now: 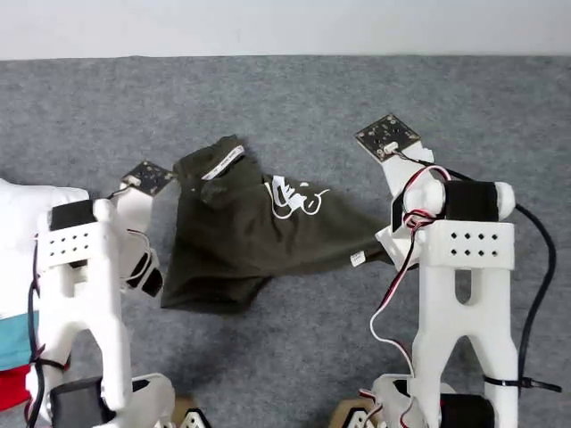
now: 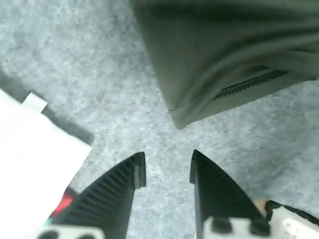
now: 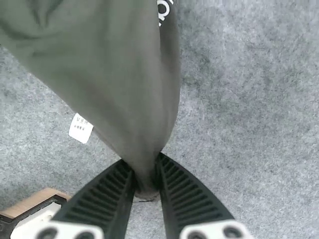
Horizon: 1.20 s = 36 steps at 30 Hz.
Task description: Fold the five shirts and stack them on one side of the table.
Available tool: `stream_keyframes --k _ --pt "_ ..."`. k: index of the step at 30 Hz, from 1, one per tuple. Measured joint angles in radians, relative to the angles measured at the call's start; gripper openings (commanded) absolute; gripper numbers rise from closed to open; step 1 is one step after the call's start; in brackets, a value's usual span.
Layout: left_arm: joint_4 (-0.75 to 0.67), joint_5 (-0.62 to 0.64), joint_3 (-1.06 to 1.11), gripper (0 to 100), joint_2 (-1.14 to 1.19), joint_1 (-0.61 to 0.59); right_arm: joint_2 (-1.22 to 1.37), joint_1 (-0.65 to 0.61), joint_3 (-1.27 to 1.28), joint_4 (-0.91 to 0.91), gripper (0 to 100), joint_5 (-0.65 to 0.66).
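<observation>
A dark olive shirt (image 1: 236, 232) with a white print lies crumpled in the middle of the grey table, its collar toward the far side. My right gripper (image 3: 146, 175) is shut on a bunched edge of this shirt (image 3: 114, 74), near a small white label (image 3: 80, 127). In the high view that pinched corner sits by the right arm (image 1: 393, 245). My left gripper (image 2: 167, 167) is open just above the mat, a short way off the shirt's hem corner (image 2: 184, 117), with nothing between its fingers. It hangs by the shirt's near left corner (image 1: 147, 272).
White cloth (image 1: 22, 214) lies at the table's left edge, with teal (image 1: 13, 343) and red (image 1: 11, 388) fabric nearer the front. The white cloth (image 2: 30, 149) reaches close to my left gripper. Bare grey mat (image 1: 294, 98) spreads beyond the shirt and to its right.
</observation>
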Motion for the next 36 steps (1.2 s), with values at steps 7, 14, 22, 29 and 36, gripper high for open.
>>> stream_keyframes --k 7,14,22,29,36 --pt "-0.086 0.034 0.091 11 0.0 0.103 0.0 -0.002 0.0 0.0 0.9 0.0" --pt "-0.336 0.175 0.172 4 0.0 0.305 0.0 -0.002 0.0 0.0 0.9 0.0" --pt "-0.456 0.293 0.186 4 0.0 0.499 0.0 -0.002 0.0 0.0 0.9 0.0" --pt "-0.497 0.295 0.278 4 0.0 0.566 0.0 -0.002 0.0 0.0 0.9 0.0" --pt "-0.586 0.295 0.336 4 0.0 0.568 0.0 -0.002 0.0 0.0 0.9 0.0"
